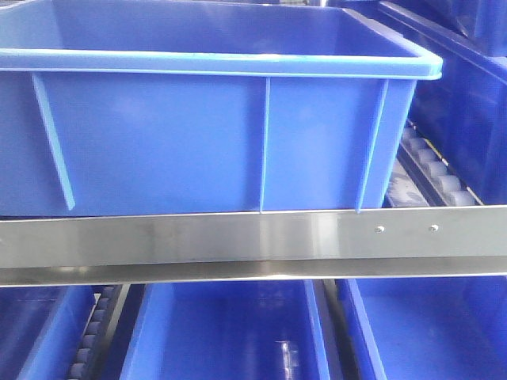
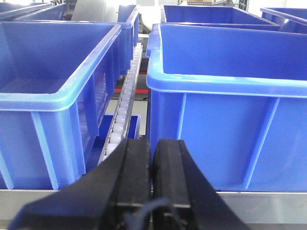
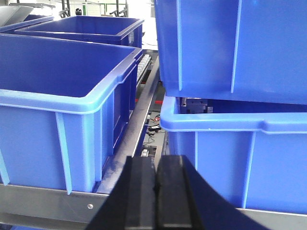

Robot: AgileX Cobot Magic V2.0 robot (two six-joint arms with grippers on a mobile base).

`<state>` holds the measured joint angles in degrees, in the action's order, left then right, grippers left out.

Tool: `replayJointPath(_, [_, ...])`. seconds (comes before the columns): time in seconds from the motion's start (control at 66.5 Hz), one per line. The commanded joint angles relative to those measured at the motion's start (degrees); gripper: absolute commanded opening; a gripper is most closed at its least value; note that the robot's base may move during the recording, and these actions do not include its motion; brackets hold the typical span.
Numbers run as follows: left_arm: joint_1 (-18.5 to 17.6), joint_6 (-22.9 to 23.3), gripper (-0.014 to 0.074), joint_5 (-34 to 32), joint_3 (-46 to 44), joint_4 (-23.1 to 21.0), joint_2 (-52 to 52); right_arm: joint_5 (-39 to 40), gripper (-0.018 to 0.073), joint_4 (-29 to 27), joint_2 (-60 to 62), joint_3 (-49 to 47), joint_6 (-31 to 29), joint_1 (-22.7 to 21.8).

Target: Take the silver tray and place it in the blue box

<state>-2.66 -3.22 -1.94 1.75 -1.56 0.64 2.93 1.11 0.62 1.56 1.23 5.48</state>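
Tray nowhere showing; we're facing the box [image 1: 214,134] head-on, both fingers, left [image 2: 152,179] and right [image 3: 156,191], pressing closed on nothing, neither nearer.

Black wedge-shaped claw [image 2: 152,179] fingers, blue cable [image 2: 144,211]

I'm looking at what reads as a warehouse or factory sorting line: rows of identical blue plastic crates [image 2: 225,115] sit on racking fronted by a brushed steel rail [image 1: 253,241]. Roller tracks [image 2: 125,103] run between the crates from near to far, with more crates [image 1: 226,332] on the level below.
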Motion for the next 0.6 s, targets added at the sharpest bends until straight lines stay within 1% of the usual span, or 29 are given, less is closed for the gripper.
replayJointPath(0.0, [0.1, 0.1, -0.0006, -5.1, 1.0, 0.1, 0.9, 4.8, 0.0056, 0.4, 0.8, -1.0, 0.0, -0.3])
replayJointPath(0.586, [0.1, 0.1, -0.0006, -5.1, 1.0, 0.1, 0.9, 4.8, 0.0056, 0.4, 0.8, -1.0, 0.0, -0.3])
